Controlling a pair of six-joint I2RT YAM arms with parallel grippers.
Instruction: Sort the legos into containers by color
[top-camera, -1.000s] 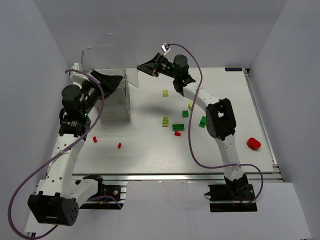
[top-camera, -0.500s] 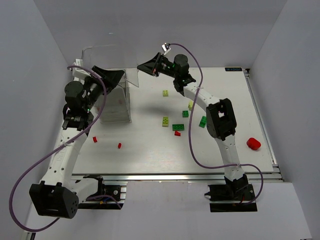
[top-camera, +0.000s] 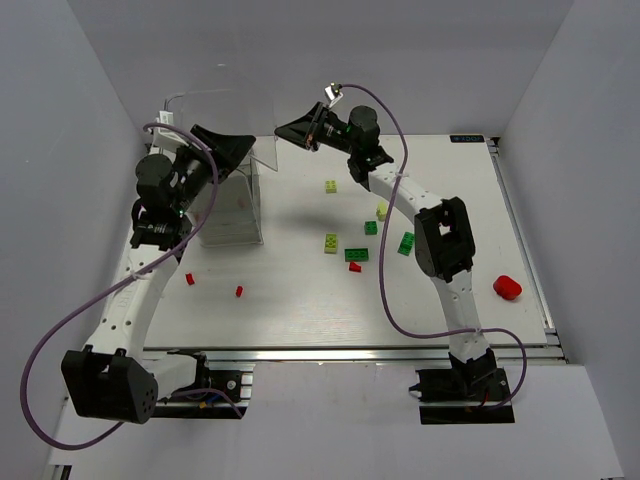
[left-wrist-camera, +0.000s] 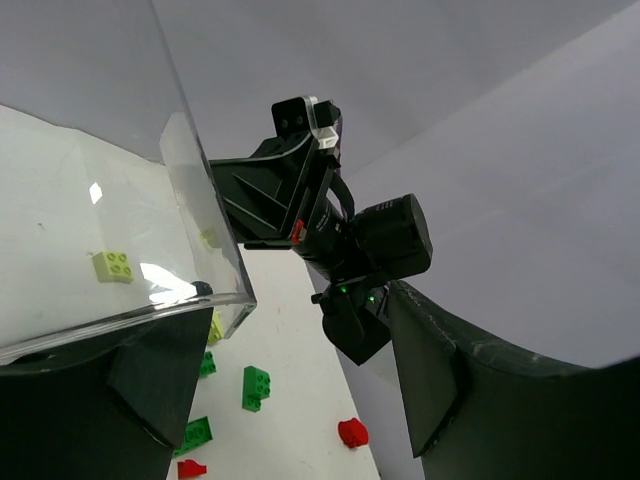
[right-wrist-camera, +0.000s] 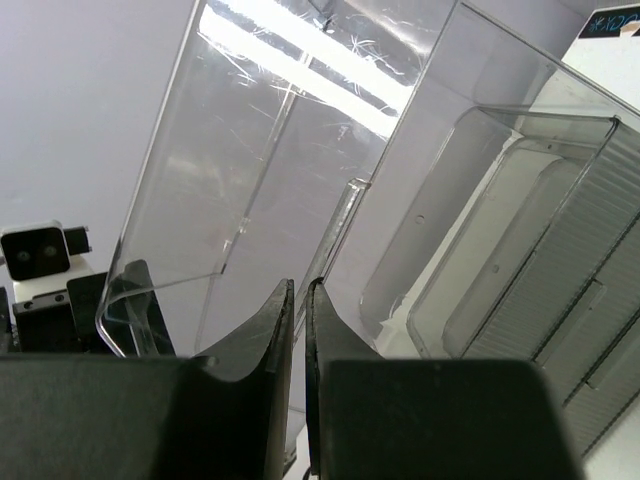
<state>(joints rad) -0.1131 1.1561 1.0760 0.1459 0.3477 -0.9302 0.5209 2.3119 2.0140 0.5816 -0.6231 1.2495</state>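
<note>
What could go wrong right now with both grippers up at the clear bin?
1. The left gripper, open, appears to straddle a corner of the clear bin. A sideways move might shove or tip the bin.
2. The right gripper, shut, pinches the edge of the same bin, so the two grippers could collide.

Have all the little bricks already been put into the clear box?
No: a dark green brick, a yellow-green brick and a red brick lie loose on the table.
</note>
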